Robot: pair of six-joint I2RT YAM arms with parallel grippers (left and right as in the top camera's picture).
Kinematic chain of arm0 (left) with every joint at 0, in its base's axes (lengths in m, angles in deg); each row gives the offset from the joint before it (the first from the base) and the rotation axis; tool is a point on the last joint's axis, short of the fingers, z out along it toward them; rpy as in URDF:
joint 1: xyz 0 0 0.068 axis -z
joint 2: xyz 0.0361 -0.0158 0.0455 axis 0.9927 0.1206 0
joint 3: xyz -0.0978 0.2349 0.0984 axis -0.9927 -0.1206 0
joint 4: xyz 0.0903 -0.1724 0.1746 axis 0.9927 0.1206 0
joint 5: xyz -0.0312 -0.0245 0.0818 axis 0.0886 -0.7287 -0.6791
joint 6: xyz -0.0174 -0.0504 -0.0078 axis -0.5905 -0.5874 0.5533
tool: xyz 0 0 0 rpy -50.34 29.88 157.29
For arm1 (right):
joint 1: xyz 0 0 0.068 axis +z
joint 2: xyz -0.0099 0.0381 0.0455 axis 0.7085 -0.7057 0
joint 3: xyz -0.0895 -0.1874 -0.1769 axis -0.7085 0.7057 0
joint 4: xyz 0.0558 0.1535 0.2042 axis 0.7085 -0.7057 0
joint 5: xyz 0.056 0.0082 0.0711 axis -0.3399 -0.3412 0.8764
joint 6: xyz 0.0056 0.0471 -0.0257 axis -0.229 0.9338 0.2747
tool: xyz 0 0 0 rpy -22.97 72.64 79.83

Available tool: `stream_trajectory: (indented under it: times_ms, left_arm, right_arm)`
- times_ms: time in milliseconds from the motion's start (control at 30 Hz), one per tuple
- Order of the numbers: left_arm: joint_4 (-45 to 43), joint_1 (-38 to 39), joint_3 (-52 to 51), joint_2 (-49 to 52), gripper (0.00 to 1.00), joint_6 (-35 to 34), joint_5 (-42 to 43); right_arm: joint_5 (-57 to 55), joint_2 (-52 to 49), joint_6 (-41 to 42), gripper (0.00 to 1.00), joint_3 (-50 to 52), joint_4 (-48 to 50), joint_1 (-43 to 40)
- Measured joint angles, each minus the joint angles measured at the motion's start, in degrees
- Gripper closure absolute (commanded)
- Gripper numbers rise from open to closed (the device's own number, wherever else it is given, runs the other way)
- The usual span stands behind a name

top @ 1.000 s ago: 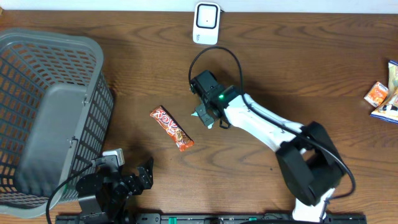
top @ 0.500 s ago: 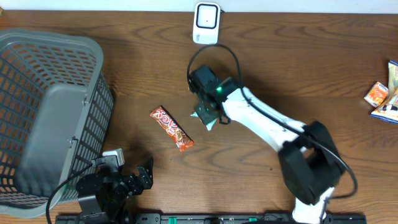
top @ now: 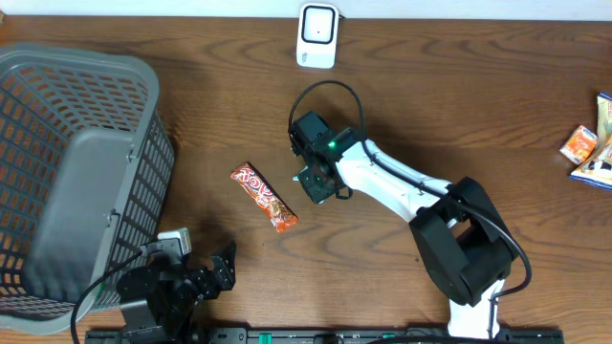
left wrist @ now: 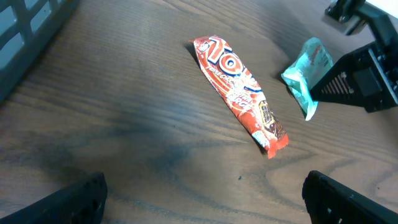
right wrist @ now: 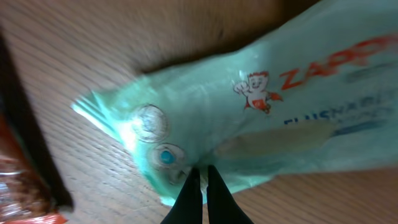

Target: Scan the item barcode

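Note:
My right gripper [top: 321, 183] hangs over the middle of the table, shut and empty above a mint-green snack packet [right wrist: 249, 118]. Its fingertips [right wrist: 202, 174] are over the packet's lower edge. From the left wrist view, the packet [left wrist: 306, 73] lies on the wood beside the black gripper [left wrist: 348, 78]. Overhead, the gripper hides nearly all of the packet. A white scanner [top: 317, 34] stands at the table's far edge. My left gripper [top: 226, 266] rests near the front edge and is open, with bare wood between its fingers [left wrist: 74, 200].
A red candy bar [top: 265, 197] lies flat on the wood left of the right gripper and is also seen at the left wrist [left wrist: 239, 93]. A grey mesh basket [top: 76, 172] fills the left side. Several snack packets [top: 591, 145] sit at the right edge.
The right arm has turned at the wrist and its elbow has drawn leftward. The green packet showed beside the gripper overhead and is now almost covered. The left arm is still.

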Motion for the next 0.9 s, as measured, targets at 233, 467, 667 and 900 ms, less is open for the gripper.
stream_trajectory:
  times_ms: [233,467,667,900]
  left_arm:
    - [0.0,0.0,0.0,0.0,0.02,0.0,0.02]
    - [-0.02,0.0,0.0,0.0,0.02,0.0,0.0]
    - [0.0,0.0,0.0,0.0,0.02,0.0,0.02]
    - [0.0,0.0,0.0,0.0,0.02,0.02,0.0]
  right_arm:
    - [0.39,1.07,0.55,0.67,-2.43,-2.38,-0.04]
    - [0.5,6.56,7.19,0.83,-6.03,7.34,-0.17]
    - [0.57,4.52,6.93,0.99,-5.86,18.16,-0.04]
    - [0.68,-3.28,6.8,0.99,-5.16,14.29,-0.04]
